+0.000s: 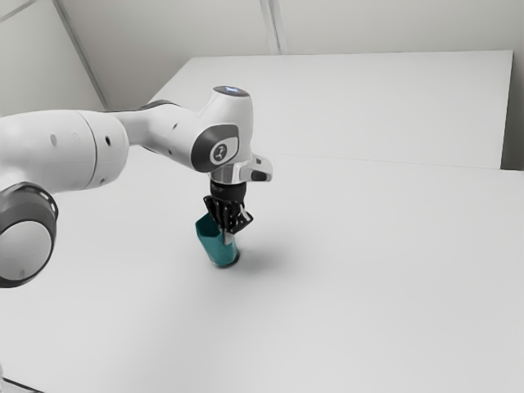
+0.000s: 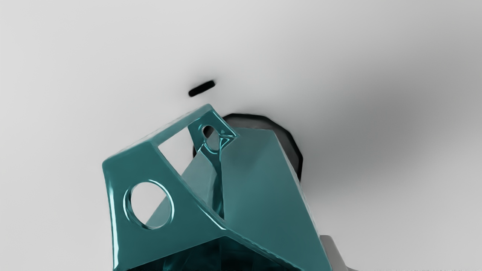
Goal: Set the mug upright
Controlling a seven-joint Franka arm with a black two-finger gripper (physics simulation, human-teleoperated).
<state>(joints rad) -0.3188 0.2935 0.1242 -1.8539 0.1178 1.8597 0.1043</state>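
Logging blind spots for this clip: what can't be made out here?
Inside bottom of mug: exterior view, hidden by its walls.
Its rim: wrist view, partly cut off by bottom edge.
Dark base: wrist view, partly behind the mug.
Rest of the arm: cut off by the exterior view's left edge.

The mug [image 2: 263,180] looks like smooth, hard plastic or glazed ware; which, I cannot tell. Its handle [image 2: 130,163] is glossy, with bright glints along the edges, while the flat side has a softer sheen. The dark base [image 2: 287,143] looks dull. The bench [image 1: 368,270] is smooth and matt, the arm [image 1: 49,147] smooth, satiny plastic.
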